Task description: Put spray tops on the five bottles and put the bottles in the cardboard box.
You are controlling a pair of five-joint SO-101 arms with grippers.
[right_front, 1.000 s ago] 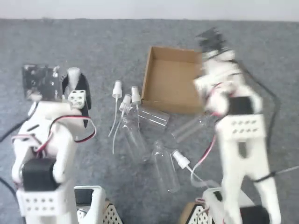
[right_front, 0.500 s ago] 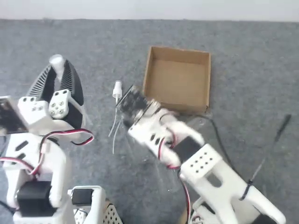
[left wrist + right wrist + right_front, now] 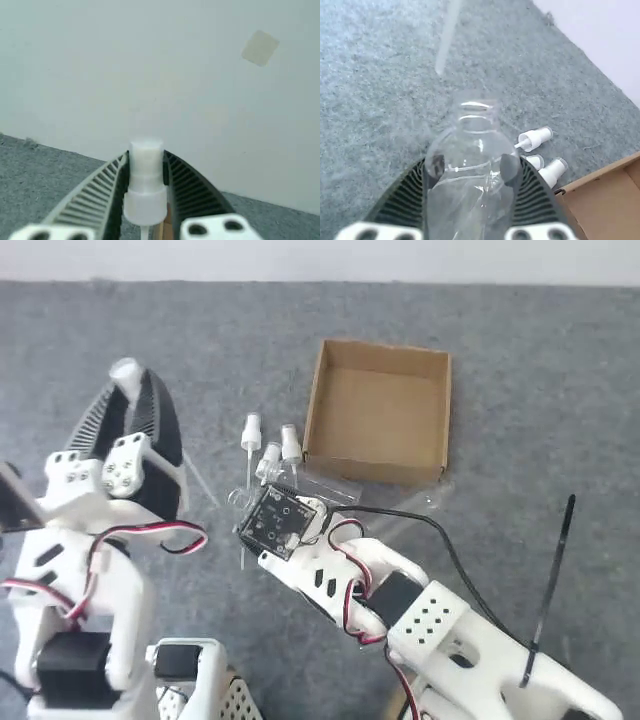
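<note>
Spray top [image 3: 146,185] sits clenched between the left jaws, held up at the left of the high view, its thin tube trailing below. The right jaws, near the frame's centre, grasp a clear bottle [image 3: 470,170] around its shoulder, its open neck uncapped. Three loose spray tops [image 3: 270,445] lie just left of the cardboard box [image 3: 375,415], which stands upper centre on the grey desk [image 3: 200,330]. More clear bottles [image 3: 330,487] lie along the box's near wall.

Right claw [image 3: 471,166] from box [image 3: 375,410] toward left claw.
</note>
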